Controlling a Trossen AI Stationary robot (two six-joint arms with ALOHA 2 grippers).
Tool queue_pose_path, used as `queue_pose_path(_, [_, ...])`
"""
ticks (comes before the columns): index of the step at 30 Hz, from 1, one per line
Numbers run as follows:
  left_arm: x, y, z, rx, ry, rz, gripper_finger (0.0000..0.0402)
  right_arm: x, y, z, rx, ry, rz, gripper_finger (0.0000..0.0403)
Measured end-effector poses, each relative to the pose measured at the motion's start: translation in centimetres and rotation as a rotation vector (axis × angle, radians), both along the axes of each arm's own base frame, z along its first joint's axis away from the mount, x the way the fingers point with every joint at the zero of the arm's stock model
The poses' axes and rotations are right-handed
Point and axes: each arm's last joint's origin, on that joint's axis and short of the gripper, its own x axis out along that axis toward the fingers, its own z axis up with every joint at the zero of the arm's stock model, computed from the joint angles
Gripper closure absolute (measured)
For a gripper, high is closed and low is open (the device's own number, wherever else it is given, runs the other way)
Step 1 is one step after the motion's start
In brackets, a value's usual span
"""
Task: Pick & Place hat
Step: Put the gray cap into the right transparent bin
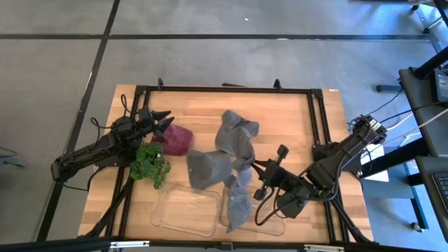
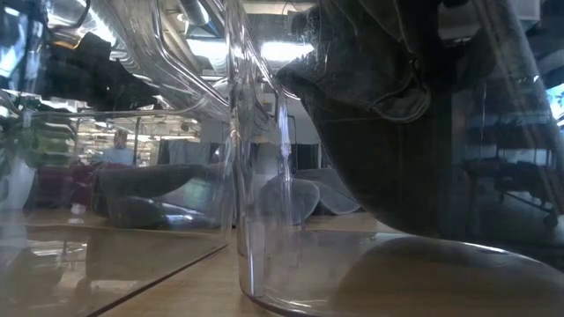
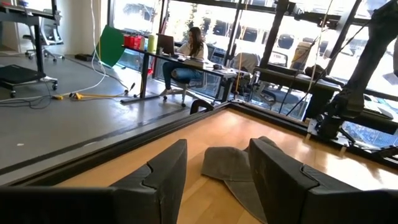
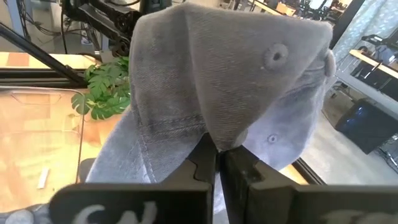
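Note:
My right gripper point(image 1: 262, 185) point(image 4: 216, 154) is shut on a grey hat point(image 1: 238, 201) point(image 4: 217, 74) over the right clear container point(image 1: 271, 225). In the low view another grey hat point(image 2: 388, 123), inside the container, shows through its wall. Two more grey hats lie on the table, one point(image 1: 235, 136) toward the far side and one point(image 1: 208, 169) at mid-table. A maroon hat point(image 1: 178, 139) lies by my left gripper point(image 1: 165, 123) point(image 3: 217, 186), which is open above the table's left part and holds nothing. One of the grey hats point(image 3: 229, 167) shows beyond its fingers. My right gripper pinches a fold of the grey hat's cloth point(image 4: 219, 134) between its two fingers point(image 4: 200, 163). It comes from the table's right side. The hat stands out beyond the fingertips, and its lower part point(image 2: 414, 220) reaches down toward the clear container; whether it touches the floor cannot be told.
A second clear container point(image 1: 187, 208) sits left of the first at the near edge. A green leafy plant point(image 1: 150, 165) lies between it and the left arm. A black frame point(image 1: 231, 89) runs around the tabletop. A person sits at a desk in the room beyond the table point(image 3: 186, 53).

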Motion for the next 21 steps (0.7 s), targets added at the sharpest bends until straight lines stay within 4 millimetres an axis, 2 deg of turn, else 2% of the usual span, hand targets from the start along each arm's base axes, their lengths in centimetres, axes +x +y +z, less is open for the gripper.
queue_pose_path(8, [0.0,0.0,0.0,0.000,0.000,0.000,0.0233,0.0,0.1,0.0,0.023,0.011,0.024,0.0392])
queue_pose_path(14, [0.0,0.0,0.0,-0.001,0.000,0.000,0.0233,0.1,0.4,-0.3,0.102,0.065,0.116,0.0392])
queue_pose_path(17, [0.0,0.0,0.0,0.000,0.000,0.000,0.0233,-0.5,1.4,-0.3,0.103,0.054,0.139,0.0394])
queue_pose_path(21, [0.0,0.0,0.0,-0.001,0.000,0.000,0.0233,-1.8,2.9,1.2,0.058,0.023,0.181,0.0396])
